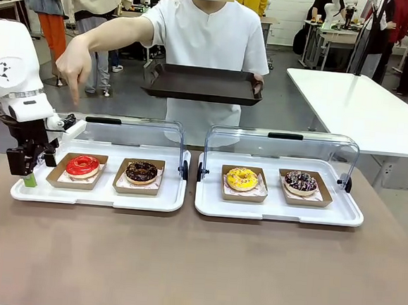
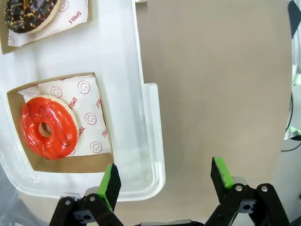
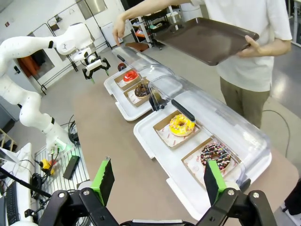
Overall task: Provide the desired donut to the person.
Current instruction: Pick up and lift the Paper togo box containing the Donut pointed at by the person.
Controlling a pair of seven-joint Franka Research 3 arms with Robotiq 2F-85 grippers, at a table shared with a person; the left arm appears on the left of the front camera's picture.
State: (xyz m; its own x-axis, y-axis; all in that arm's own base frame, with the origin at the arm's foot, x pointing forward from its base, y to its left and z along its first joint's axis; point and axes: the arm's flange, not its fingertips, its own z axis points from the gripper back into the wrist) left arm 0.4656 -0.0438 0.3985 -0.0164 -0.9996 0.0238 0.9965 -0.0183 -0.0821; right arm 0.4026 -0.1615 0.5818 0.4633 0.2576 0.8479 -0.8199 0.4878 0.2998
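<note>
Left claw hangs wide open and empty at the left end of the left white tray. In its wrist view one green pad is over the tray's rounded corner rim and the other over bare bench. Right claw is also spread wide with nothing in it, high above the near side of the bench.

Four donuts lie in one row, each in its own brown card boat, two to a tray across two white trays. From the left they are the red donut, just beside the left claw, a chocolate donut, a yellow donut and a dark sprinkled donut.

At the far side the person holds one dark serving tray flat in one hand. The pointing hand aims a finger straight down above the red donut's end of the left tray.

Two clear lids stand raised along the trays' back edges, between donuts and person. The trays' front edges are unblocked, with a narrow gap between the trays and broad bare bench in front. A white table stands beyond on the right.
</note>
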